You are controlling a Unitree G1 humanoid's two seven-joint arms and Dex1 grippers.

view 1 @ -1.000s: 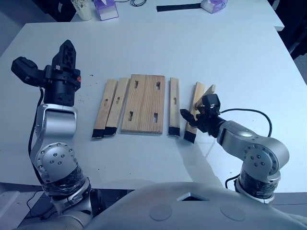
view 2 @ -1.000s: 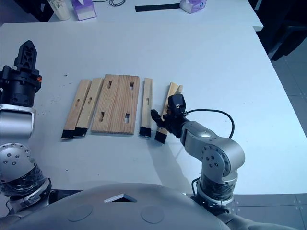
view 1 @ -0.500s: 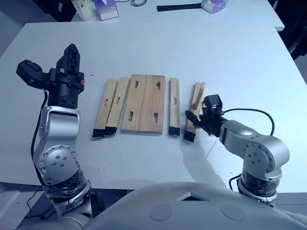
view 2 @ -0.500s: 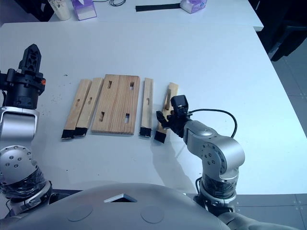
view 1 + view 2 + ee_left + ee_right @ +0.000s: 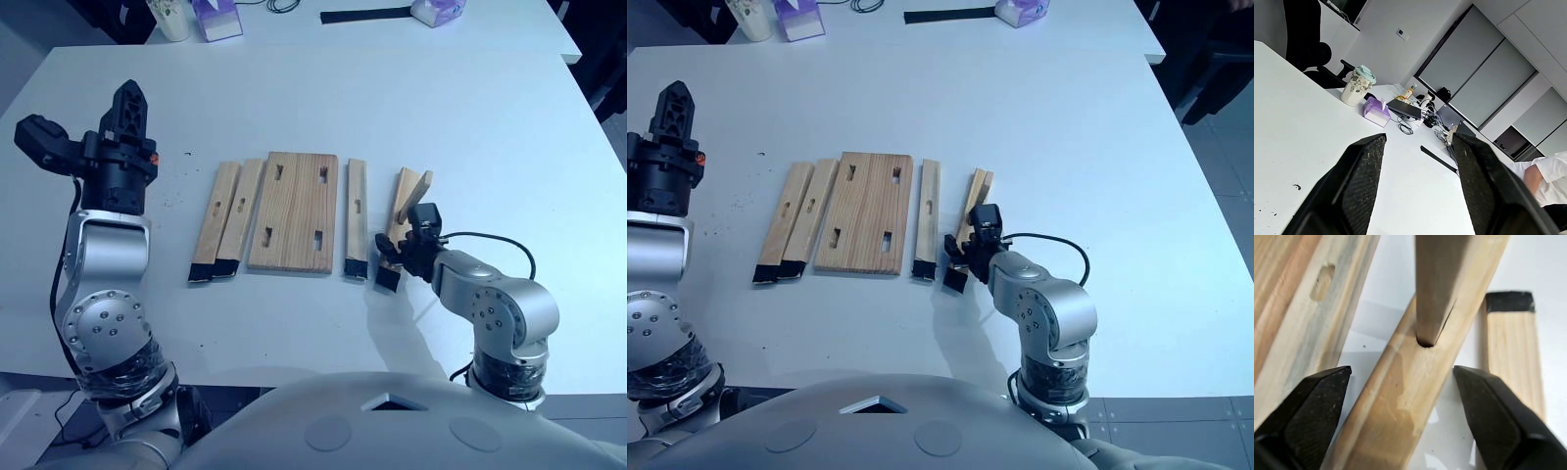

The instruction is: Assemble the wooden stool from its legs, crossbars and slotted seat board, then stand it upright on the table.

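Slotted seat board [image 5: 292, 211] is laid flat mid-frame on the desk [image 5: 470, 117], legs [image 5: 216, 235] lined up on both sides. Lower right, the right hand [image 5: 392, 255] is spread around the rightmost leg [image 5: 1400, 401], not clamped, and a crossbar [image 5: 1437, 279] is plugged into that leg's slot. Far left, the left hand [image 5: 128, 93] is held up, fingers apart too.
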